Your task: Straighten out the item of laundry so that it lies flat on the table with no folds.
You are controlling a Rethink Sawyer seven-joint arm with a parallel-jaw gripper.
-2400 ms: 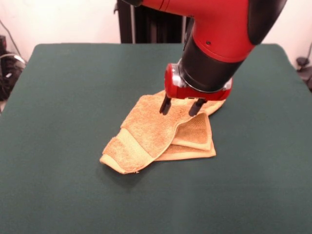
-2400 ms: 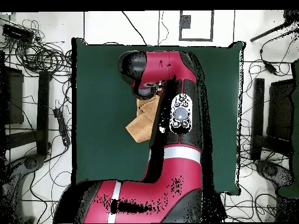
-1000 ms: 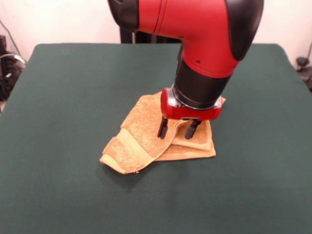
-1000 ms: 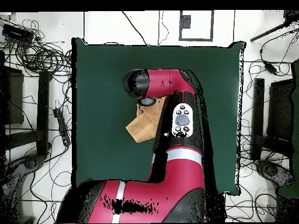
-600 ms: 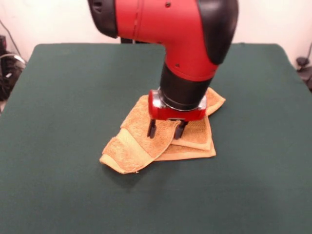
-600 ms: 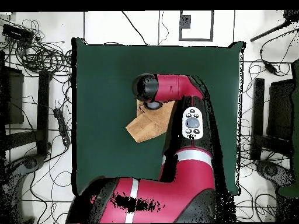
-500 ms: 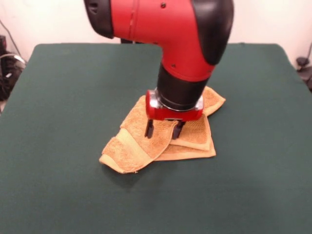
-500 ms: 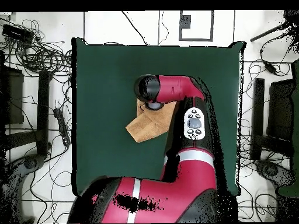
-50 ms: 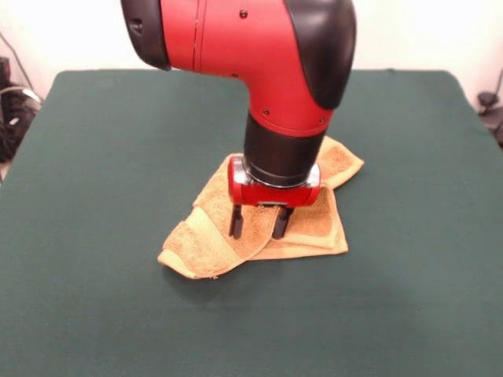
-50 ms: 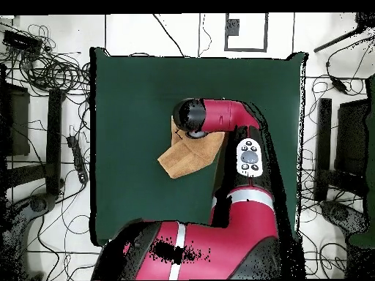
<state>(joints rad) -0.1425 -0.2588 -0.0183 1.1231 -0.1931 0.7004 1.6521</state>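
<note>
Change: over last 2.4 s gripper (image 9: 259,224) has come down and slid toward front-view left/near side, from above towel's far part to its folded mid edge; towel itself looks about same, near-left flap barely shifted.
Gripper: two dark fingers (image 9: 235,221) point straight down, set apart w/ clear gap; nothing held. Tips at or just above the terry, either side of top layer's curved edge; contact can't be told.
Arm: red/black wrist (image 9: 275,149) stands vertical over towel, hides its centre. In overhead view the arm (image 10: 220,117) covers much of the cloth.
Hand towel (image 9: 204,236): orange-tan, crumpled, several layers folded over. Woven band stripe (image 9: 211,229) shows on near-left flap. One corner (image 9: 346,161) sticks out at far right; lower layers (image 9: 322,228) lie flat to right of gripper.
Towel place: about mid-table in front view; in overhead view a tan wedge (image 10: 179,157) pokes out left of arm.
Table (image 9: 102,157): dark green cloth, much bigger than towel.
Surround: cables (image 10: 51,73) on floor beside table, overhead view.
</note>
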